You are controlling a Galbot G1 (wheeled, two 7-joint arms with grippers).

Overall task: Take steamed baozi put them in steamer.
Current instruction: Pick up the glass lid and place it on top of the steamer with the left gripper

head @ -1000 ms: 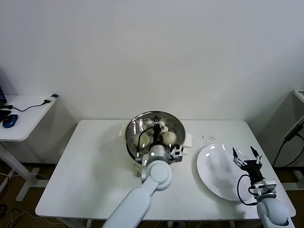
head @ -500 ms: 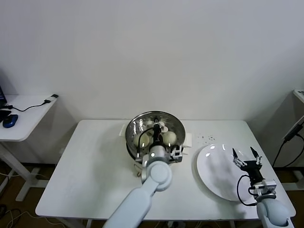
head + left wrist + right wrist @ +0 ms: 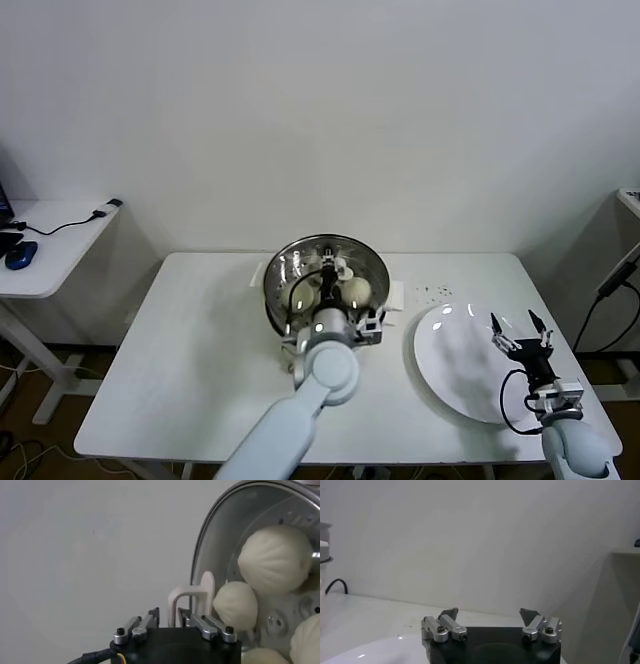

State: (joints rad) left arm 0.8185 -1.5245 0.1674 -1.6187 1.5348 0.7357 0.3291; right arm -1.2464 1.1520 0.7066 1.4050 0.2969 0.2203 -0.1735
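Little has moved in the last second: the left gripper still hovers over the steamer, fingers easing apart around the white handle at its rim, with the steamed baozi lying inside. Off to the side, the right gripper waits spread open over the white plate.

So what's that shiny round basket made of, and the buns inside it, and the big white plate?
The basket looks like polished steel: its wall mirrors light and its floor has holes. The buns look like soft dough, matte cream with fine pleats running to the top. The plate seems glazed ceramic or maybe hard plastic; it is smooth and white with small bright glints, so I can't be sure which.
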